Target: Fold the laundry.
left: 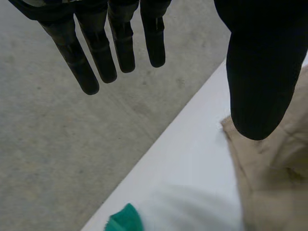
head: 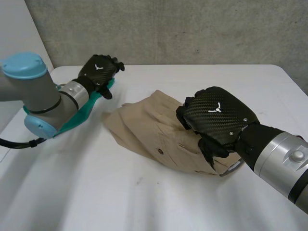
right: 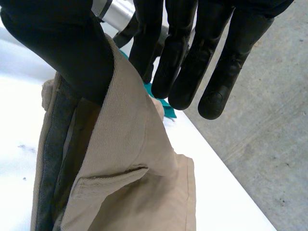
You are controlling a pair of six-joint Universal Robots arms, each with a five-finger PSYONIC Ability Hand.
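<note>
Right robot hand holds up the end of the pants nearest its own arm. In its wrist view a raised fold of tan cloth is pinched between the thumb and the fingers. Left robot hand hovers well apart from the pants with its fingers straight, holding nothing.

Counter: it is smooth and white under both robot hands. Cloth probably slides on it easily, so a one-sided pull by the right robot hand could drag the whole heap instead of turning a fold.

Pants: they lie bunched and creased, running from under the right robot hand's palm out past its fingertips toward the left robot hand. Layers are stacked at the thumb. The grip there may have caught several layers, or only the top lip, which could slip out on a lift. Nothing pins the far end.

Teal cloth: it lies under the left arm, behind that robot hand's wrist. If the arm swings toward the pants, it may sweep this cloth along and tangle the two.

Pocket flap: it sits just past the right robot hand's thumb tip, a little raised, and could crease crooked inside a fold.

Button: it is on the pants beyond the right robot hand's fingertips and may leave a lump.
</note>
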